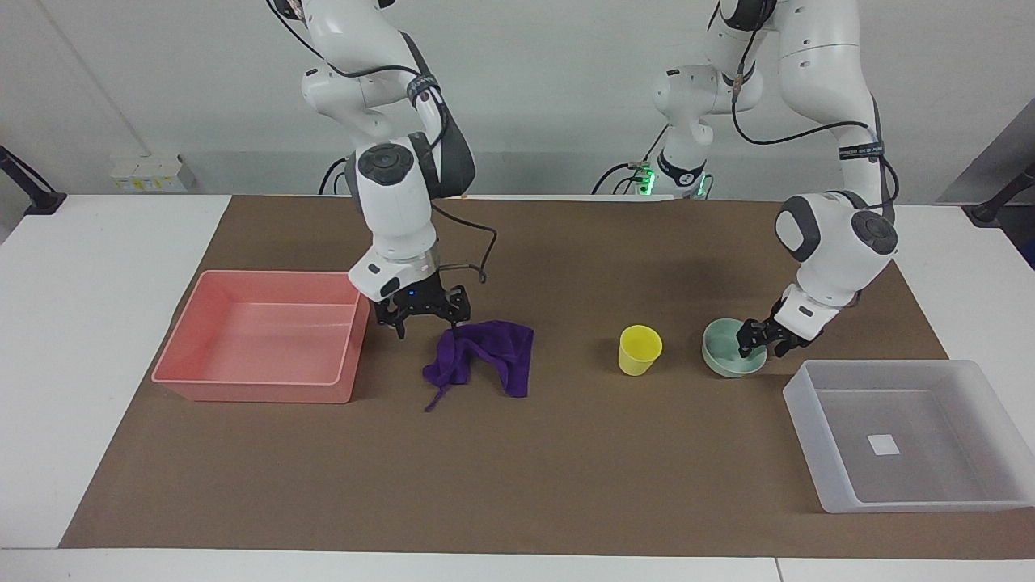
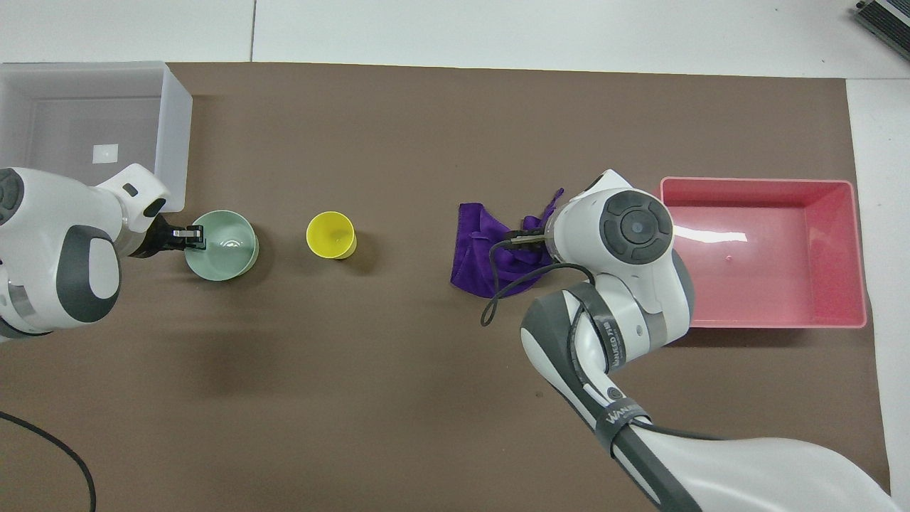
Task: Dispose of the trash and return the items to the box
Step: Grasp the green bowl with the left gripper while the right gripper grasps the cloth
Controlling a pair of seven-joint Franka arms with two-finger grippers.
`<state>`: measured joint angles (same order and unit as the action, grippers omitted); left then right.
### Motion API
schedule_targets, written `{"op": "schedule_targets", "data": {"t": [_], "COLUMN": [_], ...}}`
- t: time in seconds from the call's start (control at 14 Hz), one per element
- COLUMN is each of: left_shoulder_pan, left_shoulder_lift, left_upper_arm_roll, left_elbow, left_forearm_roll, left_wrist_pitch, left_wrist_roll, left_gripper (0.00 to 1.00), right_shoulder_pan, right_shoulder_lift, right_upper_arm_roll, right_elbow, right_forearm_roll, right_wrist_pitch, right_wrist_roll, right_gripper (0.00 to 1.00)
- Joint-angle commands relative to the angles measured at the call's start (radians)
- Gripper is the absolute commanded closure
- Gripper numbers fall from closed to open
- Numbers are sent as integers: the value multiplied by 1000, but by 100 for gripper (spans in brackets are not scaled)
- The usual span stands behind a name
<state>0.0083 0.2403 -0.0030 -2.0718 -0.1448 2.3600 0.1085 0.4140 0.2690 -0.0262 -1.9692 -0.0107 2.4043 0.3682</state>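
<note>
We see our left gripper (image 1: 758,345) closing on the pale mint-green bowl's (image 1: 728,360) rim; our right gripper (image 1: 426,324), fingers spread, hovers over the purple cloth rag (image 1: 485,360).

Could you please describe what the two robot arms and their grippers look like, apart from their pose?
Both arms have glossy white rounded shells with dark grey joint caps and bands. Black cables run along them, and one loops loose beside the right gripper. A grey band on the right arm carries white lettering. Both the right gripper and the left gripper are small, black, two-fingered linkages. Green lights shine at the arm bases.
</note>
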Motion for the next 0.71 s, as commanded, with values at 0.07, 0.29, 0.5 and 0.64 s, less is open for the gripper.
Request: {"op": "schedule_targets", "data": {"t": [0.07, 0.29, 0.5, 0.64], "left_shoulder_pan": [9, 6, 13, 13], "left_shoulder_lift": [-38, -47, -56, -78], "left_upper_arm_roll": [-9, -8, -6, -6], "left_elbow": [13, 106, 199, 200], "left_forearm_roll": [-24, -24, -24, -24], "left_wrist_pitch": [-16, -68, -140, -145], "left_wrist_roll": [11, 8, 8, 8], "left_gripper": [100, 100, 100, 100], "right_shoulder_pan": [15, 17, 48, 46], "right_shoulder_lift": [33, 61, 62, 64], "right_upper_arm_roll": [-3, -3, -3, -3], "right_elbow": [-46, -66, -89, -100], "right_forearm_roll": [9, 8, 9, 9], "right_wrist_pitch": [99, 176, 203, 205], "right_wrist_roll": [60, 72, 102, 118], "right_gripper": [0, 0, 72, 100]}}
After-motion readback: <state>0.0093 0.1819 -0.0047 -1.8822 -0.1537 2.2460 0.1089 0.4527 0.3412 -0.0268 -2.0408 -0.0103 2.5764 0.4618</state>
